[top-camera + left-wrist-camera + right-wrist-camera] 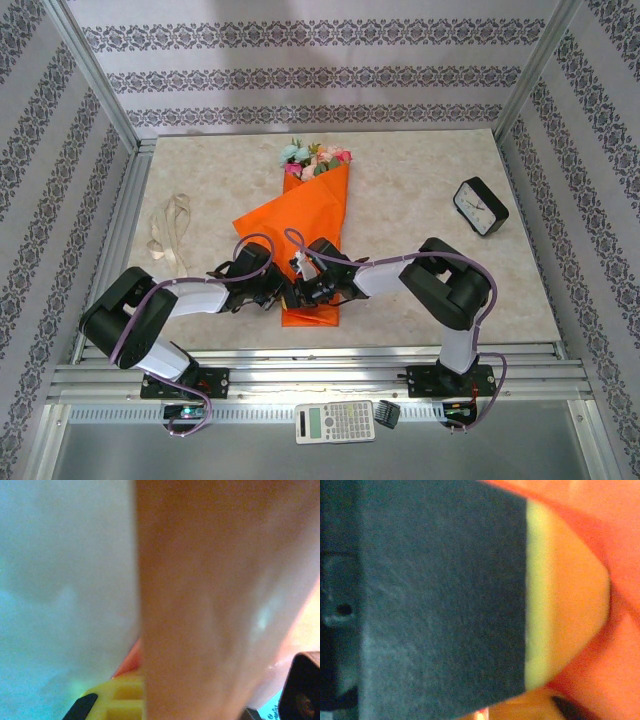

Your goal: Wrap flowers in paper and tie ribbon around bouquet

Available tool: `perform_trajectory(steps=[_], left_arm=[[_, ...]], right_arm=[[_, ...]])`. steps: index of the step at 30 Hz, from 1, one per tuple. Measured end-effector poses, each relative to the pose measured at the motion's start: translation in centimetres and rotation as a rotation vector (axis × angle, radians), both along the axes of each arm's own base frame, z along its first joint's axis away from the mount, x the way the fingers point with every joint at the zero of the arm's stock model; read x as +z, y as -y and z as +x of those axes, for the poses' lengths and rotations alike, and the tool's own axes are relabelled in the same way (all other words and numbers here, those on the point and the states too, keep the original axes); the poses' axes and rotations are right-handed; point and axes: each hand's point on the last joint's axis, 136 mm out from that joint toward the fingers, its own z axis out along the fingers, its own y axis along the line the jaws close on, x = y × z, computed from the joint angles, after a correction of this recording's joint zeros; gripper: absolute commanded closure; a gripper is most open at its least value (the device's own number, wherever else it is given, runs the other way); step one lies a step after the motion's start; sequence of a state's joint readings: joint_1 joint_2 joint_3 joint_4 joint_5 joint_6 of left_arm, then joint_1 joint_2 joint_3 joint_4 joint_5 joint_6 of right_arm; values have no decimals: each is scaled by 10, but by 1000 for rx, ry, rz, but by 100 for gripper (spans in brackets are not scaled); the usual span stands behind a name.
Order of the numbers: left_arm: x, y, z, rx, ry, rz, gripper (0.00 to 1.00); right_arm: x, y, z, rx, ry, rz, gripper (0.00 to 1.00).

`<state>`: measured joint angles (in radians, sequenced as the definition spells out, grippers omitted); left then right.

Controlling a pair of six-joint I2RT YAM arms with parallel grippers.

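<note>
The bouquet (312, 225) lies on the table as a tapering orange paper cone, narrow end toward me. The flowers (315, 160), pink, peach and light blue, stick out of its wide far end. My left gripper (282, 292) is shut on the paper's lower left edge. In the left wrist view the paper (210, 605) presses against a yellow finger (117, 700). My right gripper (306, 290) sits against the narrow end from the right. Its dark pad (445, 600) lies close over the paper (615, 530), and the gap between its jaws is hidden. The beige ribbon (168, 228) lies loose at the left.
A black alarm clock (480, 207) stands at the right of the marble tabletop (420, 290). A calculator (335, 422) rests on the rail in front of the arm bases. Patterned walls and metal posts bound the table on three sides.
</note>
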<state>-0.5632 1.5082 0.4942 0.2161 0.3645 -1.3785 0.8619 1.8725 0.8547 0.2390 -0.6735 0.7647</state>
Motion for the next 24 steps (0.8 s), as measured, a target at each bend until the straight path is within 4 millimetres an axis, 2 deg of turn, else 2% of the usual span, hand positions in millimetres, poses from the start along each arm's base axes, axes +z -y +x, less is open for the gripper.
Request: perform_trajectory(steps=[2,5,10,13,15,17,21,24], left_arm=[[0,-1,0,-13,2,17,100],[-1,-1,0,-36,5,41,100],[-3,-1,0,-63,7,62,100],[-3,-1,0,-69,10,66,100],[-3,-1,0,-70,9,68,100],[-3,-2,0,-71,8,72,100],[-3,-2,0,-72,5,83,100],[-3,-3,0,-73,7,96,100]], right_arm=[[3,1,0,-4,1,0,65],[19,1,3,-19,28,13,57],[74,8,11,-64,118,78,49],[105,28,19,-125,177,114,48],[112,51,28,-190,202,116,47],[106,74,35,-253,206,98,48],[63,120,38,-360,139,5,52],[36,136,32,-383,81,-55,54]])
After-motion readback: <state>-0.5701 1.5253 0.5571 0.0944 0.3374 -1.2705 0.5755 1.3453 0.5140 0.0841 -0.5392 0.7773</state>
